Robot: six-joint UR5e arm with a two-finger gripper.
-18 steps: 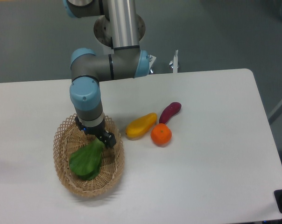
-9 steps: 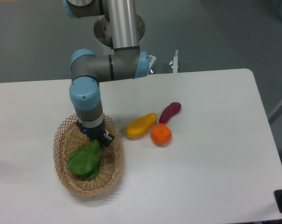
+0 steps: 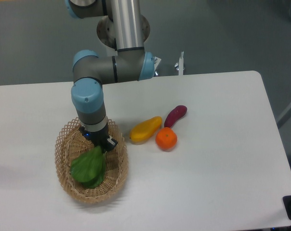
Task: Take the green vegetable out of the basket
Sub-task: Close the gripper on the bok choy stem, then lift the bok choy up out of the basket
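The green vegetable point(image 3: 89, 166) has broad dark-green leaves and lies in the tan wicker basket point(image 3: 117, 179) at the table's front left. Its narrow stem end points up and to the right, into my gripper point(image 3: 105, 145). The gripper reaches down into the basket's right half, and its dark fingers are closed on the stem end. The white stem itself is hidden by the fingers. The leaves lie low, over the basket's floor.
A yellow elongated fruit point(image 3: 145, 130), an orange point(image 3: 166, 138) and a purple eggplant-like piece point(image 3: 175, 115) lie close together on the white table point(image 3: 218, 159), to the right of the basket. The arm's base stands at the table's back edge.
The gripper has shifted slightly toward the table's front inside the basket. The vegetable's stem end has moved with it, and the leaves have turned a little.
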